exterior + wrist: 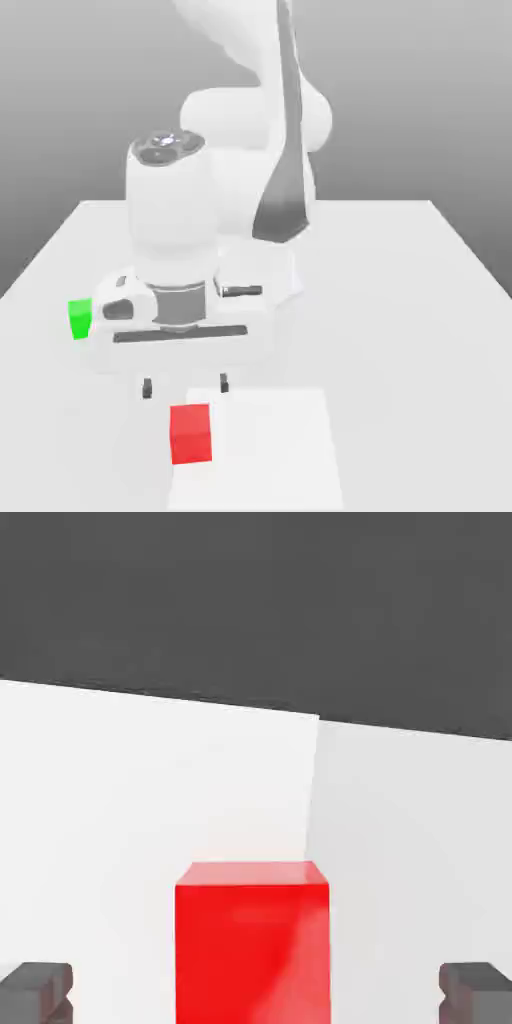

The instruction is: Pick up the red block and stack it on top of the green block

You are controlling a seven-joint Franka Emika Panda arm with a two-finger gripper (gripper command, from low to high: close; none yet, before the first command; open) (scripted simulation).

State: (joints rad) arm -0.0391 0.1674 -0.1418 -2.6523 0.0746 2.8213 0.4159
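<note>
The block [190,434] was plain red; the cube [80,319] beyond it, plain green. Beneath the red block, the desk [400,370] was pale grey.

Two blocks can be counted in total: one red block [190,434] and one green block [80,318]. One robot arm [172,225] is seen, and by it one gripper [186,385] is carried, on which two fingertips [147,388] are counted. One table [410,330] is shown, and on its surface one brighter white rectangle [270,450] can be distinguished, partly covered by one of the blocks.
</note>
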